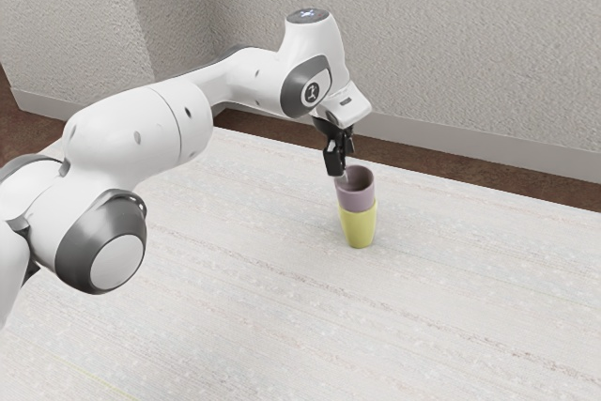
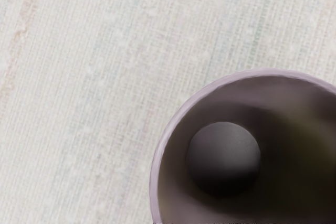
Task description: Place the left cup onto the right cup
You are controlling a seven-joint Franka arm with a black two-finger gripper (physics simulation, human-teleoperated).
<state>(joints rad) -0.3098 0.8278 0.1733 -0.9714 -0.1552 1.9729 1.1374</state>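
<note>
**A:** Wrist view, closest item: purple cup (image 2: pixel 239 153), seen straight down its mouth. Pale rim, dark inner wall, round base at the bottom. Pale streaked table (image 2: pixel 79 77) lies beside it.

**B:** Noted. The exterior view adds the support. The purple cup (image 1: pixel 355 192) sits upright, nested in the yellow cup (image 1: pixel 359 225). Its lower part is hidden inside and its rim is well above the yellow rim. The yellow cup stands on the table (image 1: pixel 282 326).

**A:** Position of the stack?

**B:** About 4 o'clock from the exterior view's centre, near it.

**A:** Gripper?

**B:** The gripper (image 1: pixel 335 168) hangs from the arm (image 1: pixel 141 138), which comes in from 9 o'clock. Its tip is at the purple rim, roughly 10 o'clock of the cup. I cannot tell whether it touches the rim or sits just above it.

**A:** Fingers?

**B:** They read as one narrow dark shape. I cannot tell whether they clamp the cup wall or stand free of it.
</note>
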